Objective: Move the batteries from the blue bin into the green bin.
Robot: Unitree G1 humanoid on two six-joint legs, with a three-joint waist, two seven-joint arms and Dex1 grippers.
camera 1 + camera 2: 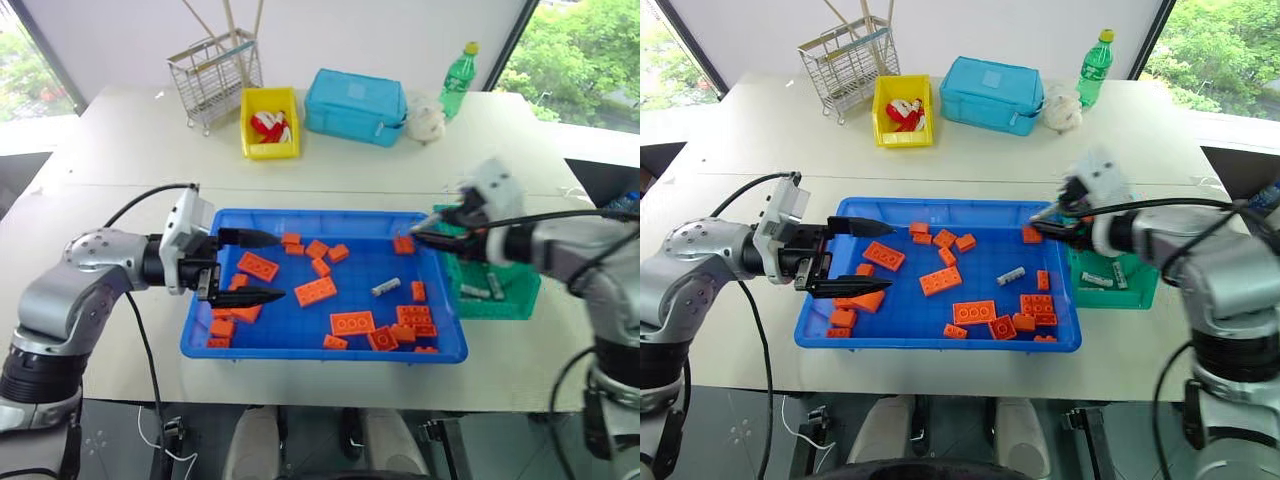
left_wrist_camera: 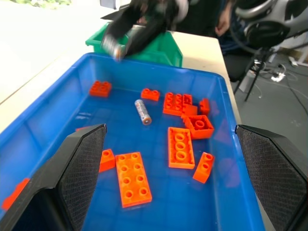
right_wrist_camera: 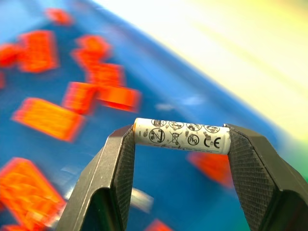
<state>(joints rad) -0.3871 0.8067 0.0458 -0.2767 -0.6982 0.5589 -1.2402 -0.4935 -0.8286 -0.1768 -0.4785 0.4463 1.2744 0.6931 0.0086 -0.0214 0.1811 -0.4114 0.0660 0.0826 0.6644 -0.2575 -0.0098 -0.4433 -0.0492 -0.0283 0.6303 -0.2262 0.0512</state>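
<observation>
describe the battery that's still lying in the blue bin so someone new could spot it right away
Find the blue bin in the middle of the table. On its floor, right of centre, lies one battery amid orange bricks. It alone is a small silver-grey cylinder; everything around it is flat, studded and orange.

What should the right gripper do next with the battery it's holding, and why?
Probably carry it on sideways over the green bin and open there. The right gripper is shut on a battery end to end, hanging near the blue bin's far right corner, just short of the green bin, where two batteries already lie.
</observation>
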